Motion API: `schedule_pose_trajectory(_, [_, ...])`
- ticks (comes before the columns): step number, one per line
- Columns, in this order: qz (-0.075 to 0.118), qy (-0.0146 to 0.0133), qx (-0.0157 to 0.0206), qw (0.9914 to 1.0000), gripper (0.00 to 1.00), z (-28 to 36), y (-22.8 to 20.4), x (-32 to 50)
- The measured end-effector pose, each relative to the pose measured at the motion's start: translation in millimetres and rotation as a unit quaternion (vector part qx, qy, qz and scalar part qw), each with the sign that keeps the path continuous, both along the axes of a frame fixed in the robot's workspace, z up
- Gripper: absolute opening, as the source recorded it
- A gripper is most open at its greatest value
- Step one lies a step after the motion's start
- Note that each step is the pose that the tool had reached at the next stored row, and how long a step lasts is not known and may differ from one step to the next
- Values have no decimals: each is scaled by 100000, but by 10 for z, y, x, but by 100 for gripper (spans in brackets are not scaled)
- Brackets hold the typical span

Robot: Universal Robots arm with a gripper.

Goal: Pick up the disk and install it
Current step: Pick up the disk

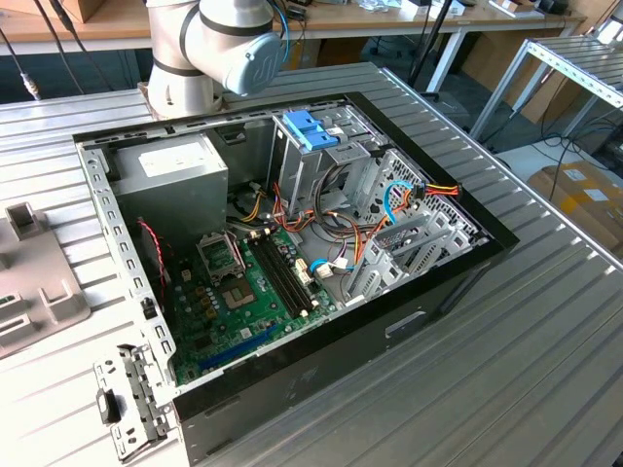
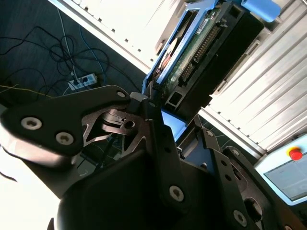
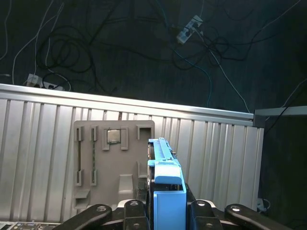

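Gripped edge-on by its slim blue rails, the disk (image 3: 167,178) could, I judge, twist or slip and snag cables or the drive cage in the open computer case (image 1: 321,362), since the hand (image 3: 168,213) is closed narrowly on it, above the grey holder tray (image 3: 112,167) on the counter (image 3: 43,143).

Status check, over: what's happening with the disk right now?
End effector shut on the disk. Disk held edge-on, grey tray beyond. No obstruction seen.
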State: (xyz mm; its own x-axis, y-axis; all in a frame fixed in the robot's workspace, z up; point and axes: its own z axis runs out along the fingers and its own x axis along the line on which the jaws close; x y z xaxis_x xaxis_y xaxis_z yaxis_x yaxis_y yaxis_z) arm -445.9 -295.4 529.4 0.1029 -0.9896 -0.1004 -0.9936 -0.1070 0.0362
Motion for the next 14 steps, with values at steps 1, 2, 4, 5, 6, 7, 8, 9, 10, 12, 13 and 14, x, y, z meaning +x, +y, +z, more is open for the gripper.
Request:
schedule_pose_trajectory(1, [1, 0, -3, 100000, 37, 0, -1, 2])
schedule_pose_trajectory(2, [2, -1, -10, 100000, 37, 0, -2, 4])
schedule_pose_trajectory(4, [-1, 1, -29, 100000, 37, 0, -4, 9])
schedule_pose_trajectory(5, [1, 4, -41, 100000, 37, 0, -5, 12])
schedule_pose_trajectory(6, [0, 0, -46, 100000, 37, 0, -6, 14])
schedule_pose_trajectory(7, [0, -1, -58, 100000, 37, 0, -6, 18])
schedule_pose_trajectory(8, [-1, 2, -71, 100000, 37, 0, -7, 21])
schedule_pose_trajectory(9, [-1, 5, -84, 100000, 37, 0, -8, 24])
schedule_pose_trajectory(10, [-1, 1, -96, 100000, 37, 0, -8, 26])
schedule_pose_trajectory(12, [0, -1, -123, 100000, 37, -1, -9, 33])
schedule_pose_trajectory(13, [-1, 0, -150, 100000, 37, -1, -10, 39])
schedule_pose_trajectory(14, [1, 2, -179, 100000, 37, -1, -10, 45])
